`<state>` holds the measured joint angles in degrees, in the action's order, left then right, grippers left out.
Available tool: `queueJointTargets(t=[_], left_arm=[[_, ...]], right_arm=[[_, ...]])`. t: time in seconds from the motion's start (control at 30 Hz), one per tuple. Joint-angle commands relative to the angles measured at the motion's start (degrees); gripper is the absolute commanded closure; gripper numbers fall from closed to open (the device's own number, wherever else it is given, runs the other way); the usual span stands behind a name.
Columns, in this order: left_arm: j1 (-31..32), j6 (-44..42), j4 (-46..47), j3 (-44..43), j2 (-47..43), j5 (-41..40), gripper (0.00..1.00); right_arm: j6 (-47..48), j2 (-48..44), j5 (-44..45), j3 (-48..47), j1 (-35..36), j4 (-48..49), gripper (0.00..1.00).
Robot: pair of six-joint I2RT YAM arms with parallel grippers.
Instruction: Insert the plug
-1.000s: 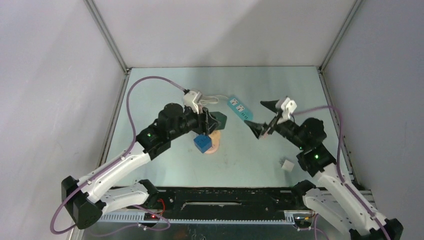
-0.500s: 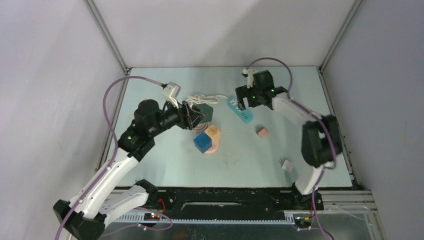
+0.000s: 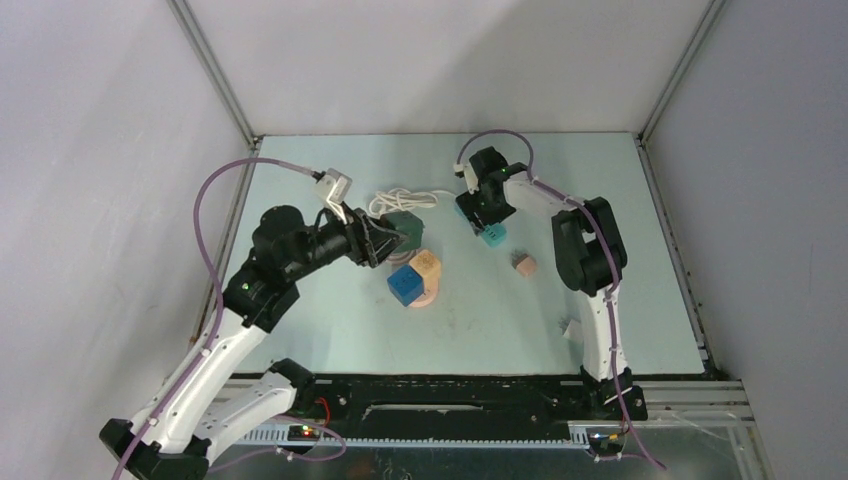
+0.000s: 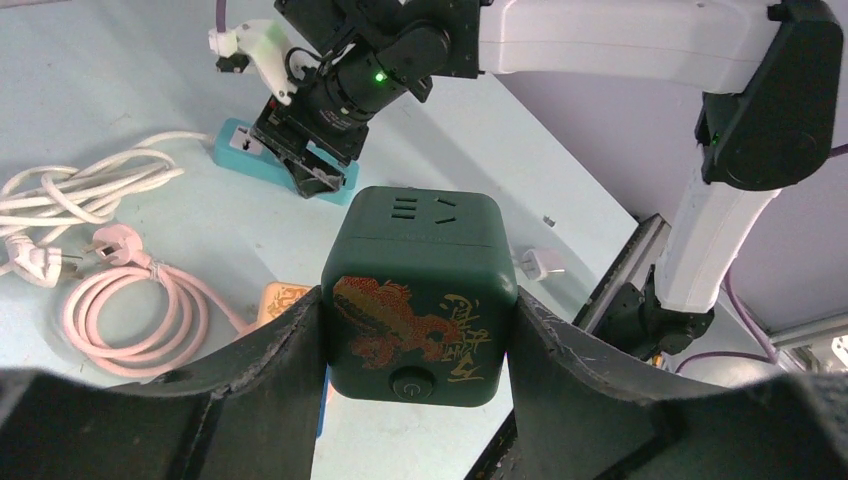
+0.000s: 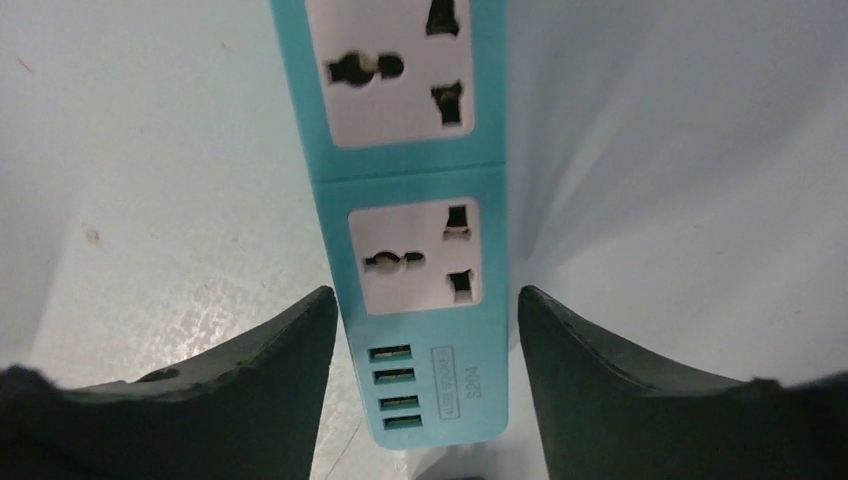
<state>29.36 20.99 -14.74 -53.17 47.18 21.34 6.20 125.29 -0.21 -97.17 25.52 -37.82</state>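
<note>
My left gripper is shut on a dark green cube socket with a gold and red dragon print, held above the table. In the top view that cube sits left of centre. A teal power strip lies flat at the far middle, its end showing past my right gripper. The right gripper is closing on the strip's USB end, a finger on each long side. A white plug on a coiled white cable and a pink plug on a pink cable lie on the table.
A blue cube and a tan cube sit beside the pink cable coil at centre. A small pinkish block lies right of them. A white adapter rests near the right arm's base. Walls and frame posts enclose the table.
The right arm came down at the far middle, and its jaws narrowed around the teal strip. The left arm drew back leftward, still holding the green cube.
</note>
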Motion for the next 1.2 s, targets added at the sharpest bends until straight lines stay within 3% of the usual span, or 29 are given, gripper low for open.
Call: queueJointTargets(t=[0.0,0.07,0.2,0.53,0.7,0.77,0.83,1.17], left_arm=[[-0.84,0.63,1.67,-1.85,-2.04,2.13,1.00],[-0.95,0.54,1.50,-2.22,-2.02,2.04,1.00],[-1.14,0.06,0.58,-2.98,-1.62,2.13,1.00],[-1.15,0.05,2.79,-2.89,-1.64,7.80,1.00],[-1.15,-1.82,5.15,-2.05,-1.28,14.49,1.00],[-1.15,-2.99,6.22,-1.42,-0.80,15.66,1.00],[-1.15,-4.93,6.85,-0.72,-0.13,15.62,1.00],[-0.24,-12.69,6.88,-3.90,14.09,11.34,1.00]], right_arm=[[1.81,0.36,-3.77,-1.15,-0.15,-3.52,0.41],[1.27,-0.13,-5.27,0.11,-0.19,-3.95,0.50],[-2.81,-5.35,-8.69,6.40,0.26,-2.59,0.57],[-17.29,-17.38,-7.41,26.10,5.29,-0.57,0.54],[-19.04,-23.40,-7.88,31.92,9.45,1.15,0.41],[-19.04,-27.95,-8.00,33.53,9.69,2.38,0.26],[-18.90,-32.52,-8.35,35.31,8.73,4.23,0.16],[-20.15,-52.81,-16.75,46.71,-6.00,12.34,0.08]])
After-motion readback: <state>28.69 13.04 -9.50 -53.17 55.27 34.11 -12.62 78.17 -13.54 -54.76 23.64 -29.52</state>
